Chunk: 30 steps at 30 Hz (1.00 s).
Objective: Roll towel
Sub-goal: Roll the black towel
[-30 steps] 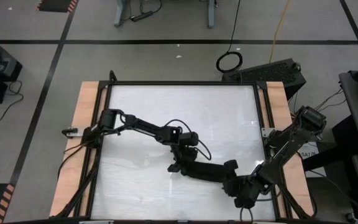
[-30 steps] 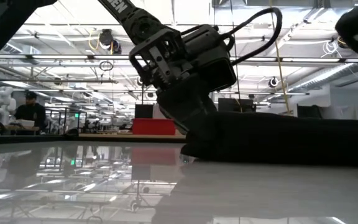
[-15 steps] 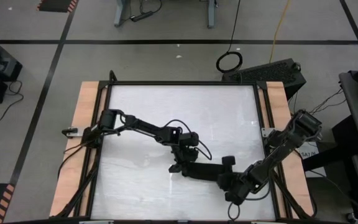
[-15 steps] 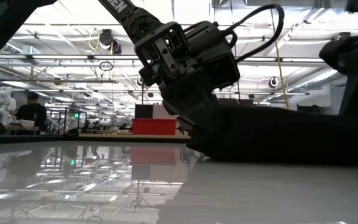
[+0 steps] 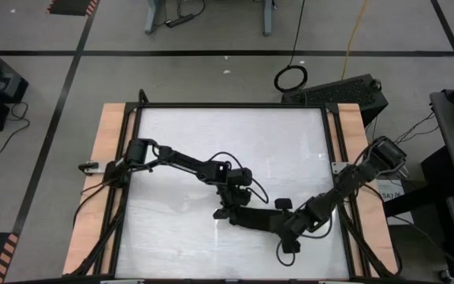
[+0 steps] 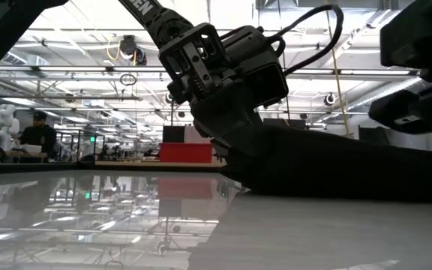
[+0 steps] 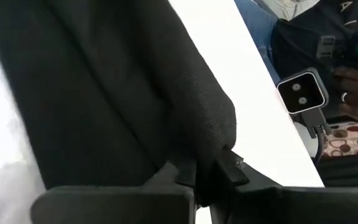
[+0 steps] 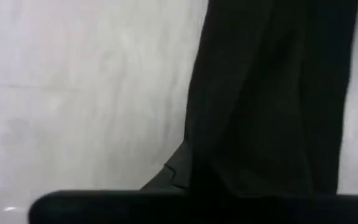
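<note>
Black cloth, the towel [image 5: 260,218] lies as a narrow roll near the table's [image 5: 290,134] front, its left end pinched in the left gripper [image 5: 228,210]. The right gripper [image 5: 288,235] has come down and is closing on the roll's other end, likely tightening it; whether it grips, I cannot tell.

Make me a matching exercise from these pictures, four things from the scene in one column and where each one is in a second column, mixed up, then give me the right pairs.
Column one:
1. towel
2. left gripper
3. right gripper
4. black ring

Column two:
A. on the floor beyond the table's far edge
B. at the towel's end nearer the table's middle
C. lying in a long dark band on the white tabletop
D. at the towel's end nearer the right side rail

Pairs: 1-C, 2-B, 3-D, 4-A
</note>
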Each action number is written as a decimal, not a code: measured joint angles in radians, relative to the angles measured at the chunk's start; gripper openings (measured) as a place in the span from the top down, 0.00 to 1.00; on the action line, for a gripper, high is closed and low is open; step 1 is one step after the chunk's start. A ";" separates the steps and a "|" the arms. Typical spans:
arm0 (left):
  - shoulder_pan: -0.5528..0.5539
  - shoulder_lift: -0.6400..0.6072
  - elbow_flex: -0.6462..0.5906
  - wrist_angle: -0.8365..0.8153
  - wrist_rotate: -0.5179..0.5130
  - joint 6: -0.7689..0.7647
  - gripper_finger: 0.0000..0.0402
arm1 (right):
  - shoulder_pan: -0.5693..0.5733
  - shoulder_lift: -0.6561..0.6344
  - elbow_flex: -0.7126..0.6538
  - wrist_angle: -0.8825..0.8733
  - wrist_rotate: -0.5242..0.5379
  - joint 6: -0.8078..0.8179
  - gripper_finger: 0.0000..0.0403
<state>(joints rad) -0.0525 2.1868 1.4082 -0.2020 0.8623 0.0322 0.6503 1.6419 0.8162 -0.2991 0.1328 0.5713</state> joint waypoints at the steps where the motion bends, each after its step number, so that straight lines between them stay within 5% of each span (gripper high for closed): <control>1: 0.000 0.000 0.000 -0.006 0.000 0.000 0.96 | -0.008 -0.005 -0.007 0.014 -0.022 0.001 0.98; 5: 0.000 -0.006 0.000 -0.033 -0.001 0.001 0.88 | -0.036 -0.039 -0.042 0.037 -0.081 0.022 0.97; 12: -0.015 -0.081 0.000 -0.078 -0.080 0.057 0.59 | -0.070 -0.154 -0.154 0.159 -0.164 0.070 0.99; 16: -0.072 -0.149 0.000 -0.114 -0.290 0.207 0.49 | -0.089 -0.214 -0.232 0.245 -0.183 0.102 0.99; 24: -0.289 -0.172 0.000 -0.040 -0.808 0.533 0.47 | -0.148 -0.268 -0.364 0.431 -0.249 0.152 1.00; 30: -0.338 -0.161 0.000 0.015 -1.089 0.559 0.47 | -0.192 -0.268 -0.396 0.459 -0.317 0.177 1.00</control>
<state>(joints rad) -0.3909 2.0255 1.4082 -0.1872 -0.2270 0.5916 0.4584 1.3743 0.4199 0.1601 -0.1838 0.7479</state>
